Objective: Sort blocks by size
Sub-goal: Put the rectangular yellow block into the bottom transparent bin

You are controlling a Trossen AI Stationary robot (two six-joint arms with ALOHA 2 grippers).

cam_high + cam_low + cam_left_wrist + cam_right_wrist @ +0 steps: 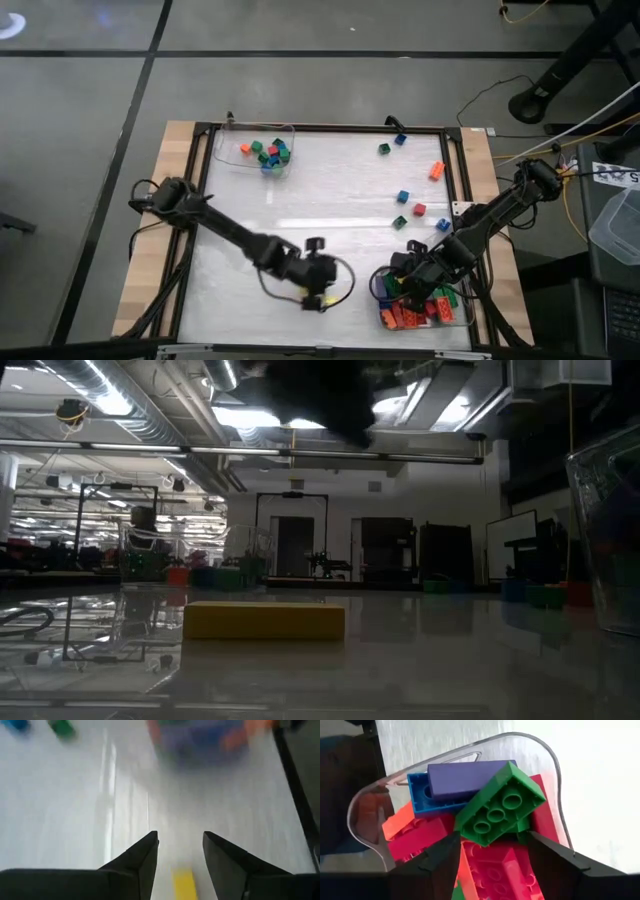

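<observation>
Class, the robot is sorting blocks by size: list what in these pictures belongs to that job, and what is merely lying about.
Belongs to the job:
yellow block
green block
loose blocks
far tray of small blocks
near tray of long blocks
left gripper
right gripper

Lying about:
cables
stand base

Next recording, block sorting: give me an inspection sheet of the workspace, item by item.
Surface: white table top, bare at its middle.
Job's things: long blocks heaped in the near-right clear tray; small cubes in the far-left clear tray; loose blocks on the right side; a yellow long block lies flat below the left gripper.
Clutter: nothing seen.
Grippers: left gripper open above the yellow block; right gripper open over the heaped tray, holding nothing.
Cables: yellow and black cables right of the table.
Surroundings: dim lab room beyond.
</observation>
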